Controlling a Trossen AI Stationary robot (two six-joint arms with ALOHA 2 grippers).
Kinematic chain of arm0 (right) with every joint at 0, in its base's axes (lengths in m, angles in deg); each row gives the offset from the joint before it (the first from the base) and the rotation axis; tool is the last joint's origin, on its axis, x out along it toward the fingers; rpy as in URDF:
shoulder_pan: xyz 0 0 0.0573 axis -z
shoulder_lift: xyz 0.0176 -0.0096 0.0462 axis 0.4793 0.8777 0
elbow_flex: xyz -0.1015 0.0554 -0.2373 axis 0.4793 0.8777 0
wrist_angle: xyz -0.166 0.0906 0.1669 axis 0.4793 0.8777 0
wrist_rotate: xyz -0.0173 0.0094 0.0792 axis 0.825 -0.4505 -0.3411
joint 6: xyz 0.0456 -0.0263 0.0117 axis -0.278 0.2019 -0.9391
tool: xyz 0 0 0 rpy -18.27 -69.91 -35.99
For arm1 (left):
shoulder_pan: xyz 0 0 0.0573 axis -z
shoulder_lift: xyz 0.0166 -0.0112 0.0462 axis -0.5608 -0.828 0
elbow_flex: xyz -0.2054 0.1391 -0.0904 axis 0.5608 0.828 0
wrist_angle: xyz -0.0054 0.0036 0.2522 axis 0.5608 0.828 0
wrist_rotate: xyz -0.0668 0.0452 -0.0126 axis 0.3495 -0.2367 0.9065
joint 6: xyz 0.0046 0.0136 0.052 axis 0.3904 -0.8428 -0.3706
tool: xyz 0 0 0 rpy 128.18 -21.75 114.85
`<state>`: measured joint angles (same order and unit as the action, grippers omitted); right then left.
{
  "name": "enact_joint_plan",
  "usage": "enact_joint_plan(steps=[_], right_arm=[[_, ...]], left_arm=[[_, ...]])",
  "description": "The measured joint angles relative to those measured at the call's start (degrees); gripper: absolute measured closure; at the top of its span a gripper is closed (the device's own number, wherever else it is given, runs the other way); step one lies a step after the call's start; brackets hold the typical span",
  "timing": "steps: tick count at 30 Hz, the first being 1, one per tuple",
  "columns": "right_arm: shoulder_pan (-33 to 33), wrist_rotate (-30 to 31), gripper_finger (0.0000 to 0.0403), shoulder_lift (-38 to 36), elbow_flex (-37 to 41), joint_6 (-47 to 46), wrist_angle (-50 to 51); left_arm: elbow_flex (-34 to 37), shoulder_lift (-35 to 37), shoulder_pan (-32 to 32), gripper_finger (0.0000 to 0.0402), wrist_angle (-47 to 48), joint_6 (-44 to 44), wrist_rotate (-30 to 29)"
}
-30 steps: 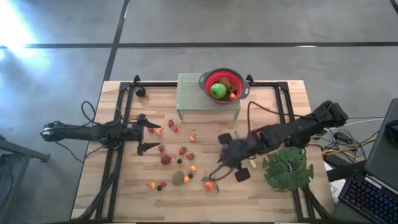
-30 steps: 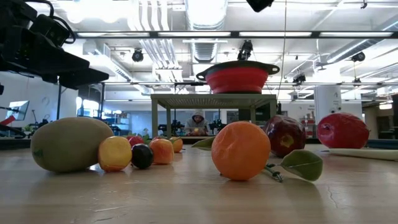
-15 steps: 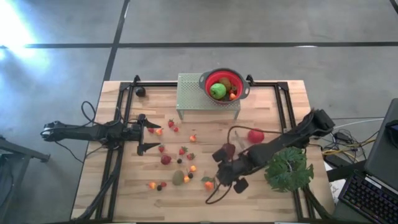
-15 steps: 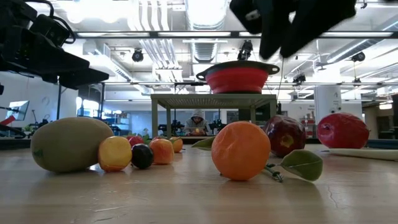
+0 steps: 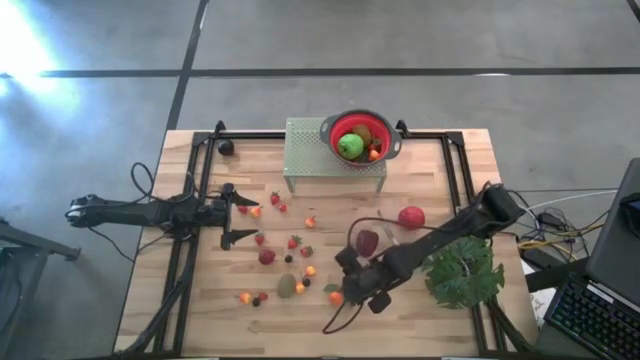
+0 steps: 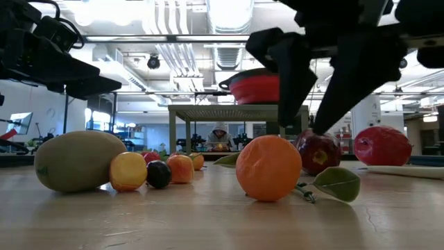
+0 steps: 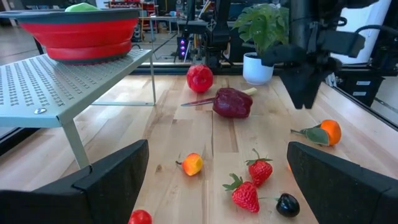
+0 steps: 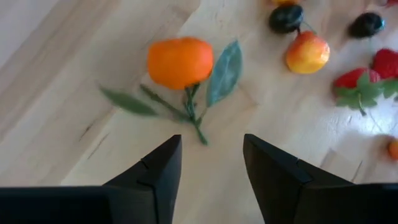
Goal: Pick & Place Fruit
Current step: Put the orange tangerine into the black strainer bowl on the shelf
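From above, the right gripper [image 5: 358,285] hides little of the orange [image 5: 335,297], which sits on bare wood; the fingers [image 8: 155,180] stand apart above it, holding nothing. The orange is round and dimpled, with a stiff green leaf [image 8: 224,72] on its stem. In the low view the arm blocks part of the red bowl [image 6: 253,86], a ribbed colander on a perforated metal stand [image 5: 310,150]. A green apple [image 5: 350,146] lies inside; what lies under it is hard to make out. Strawberries [image 7: 260,171], a kiwi [image 6: 78,160] and a maroon fruit [image 7: 233,102] are scattered on the table [image 5: 430,320]. The left gripper [image 5: 240,213] waits at the left, jaws wide apart.
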<state>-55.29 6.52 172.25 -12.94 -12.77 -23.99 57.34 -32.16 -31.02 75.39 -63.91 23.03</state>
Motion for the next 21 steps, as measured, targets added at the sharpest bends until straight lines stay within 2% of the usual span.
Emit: enact_joint_plan(steps=[5, 12, 17, 21], right_arm=[[0.0, 0.0, 0.0236, 2.5, -0.1, 0.0, -2.4], [0.0, 0.0, 0.0266, 6.9, -0.1, 0.1, -2.7], [0.0, 0.2, 0.0298, 7.8, -0.3, -0.1, -2.6], [0.0, -0.1, 0.0339, 7.6, -0.2, -1.0, -2.6]], left_arm=[[0.0, 0.0, 0.0, 0.0014, 0.0, 0.0, 0.0], [0.0, -0.1, 0.0, 0.0014, 0.1, 0.0, 0.0], [0.0, -0.1, 0.0, 0.0014, 0.1, 0.0, 0.0], [0.0, -0.1, 0.0, 0.0014, 0.1, 0.0, 0.0]])
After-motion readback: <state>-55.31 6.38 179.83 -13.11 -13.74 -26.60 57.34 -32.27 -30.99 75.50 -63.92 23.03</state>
